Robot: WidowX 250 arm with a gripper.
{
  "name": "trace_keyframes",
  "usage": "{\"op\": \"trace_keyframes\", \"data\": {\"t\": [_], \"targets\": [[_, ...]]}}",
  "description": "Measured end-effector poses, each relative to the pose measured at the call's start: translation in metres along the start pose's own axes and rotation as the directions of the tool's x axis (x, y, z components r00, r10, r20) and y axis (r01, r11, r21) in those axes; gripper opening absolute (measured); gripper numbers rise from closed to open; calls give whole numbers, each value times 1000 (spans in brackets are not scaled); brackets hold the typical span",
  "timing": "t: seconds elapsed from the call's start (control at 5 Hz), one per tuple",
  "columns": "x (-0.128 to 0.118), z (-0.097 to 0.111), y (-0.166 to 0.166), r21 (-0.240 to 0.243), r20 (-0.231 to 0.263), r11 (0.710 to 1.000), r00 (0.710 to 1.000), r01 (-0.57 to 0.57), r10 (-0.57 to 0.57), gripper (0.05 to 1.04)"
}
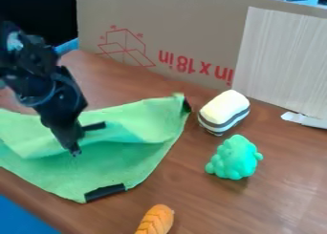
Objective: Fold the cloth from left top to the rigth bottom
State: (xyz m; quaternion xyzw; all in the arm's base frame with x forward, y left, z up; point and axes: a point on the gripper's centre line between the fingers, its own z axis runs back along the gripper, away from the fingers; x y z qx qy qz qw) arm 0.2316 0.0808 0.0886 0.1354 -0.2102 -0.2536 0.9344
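Green cloth (125,164): spread over the desk (211,207) from the left, near its near-left edge, with an upper layer raised and partly doubled over the lower. Gripper (75,151): pointing down over the doubled part; it is commanded nearly closed, but whether it is gripping the fabric cannot be determined. Risk: a weak or missed grip would let the raised layer slump back, while too deep a bite could catch the lower layer and drag the whole cloth. Near-side black patch (105,192): at the cloth's lower corner; an off-line pull would land the fold askew of it. Orange grooved toy (156,219): apart, nearside. Striped block (223,111) and lumpy green toy (235,158): right of the cloth; a wide rightward sweep could knock either.
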Motion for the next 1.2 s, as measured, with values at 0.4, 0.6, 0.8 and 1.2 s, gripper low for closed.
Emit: {"op": "trace_keyframes", "data": {"t": [0.4,0.6,0.8,1.2], "targets": [[5,8,-18,-6,-2,1000,1000,23,-23,69],[2,6,-22,-12,-9,999,999,43,-44,209],[-2,5,-29,-70,-18,997,999,46,-47,463],[-1,7,-25,-353,-71,935,996,30,-59,992]]}}
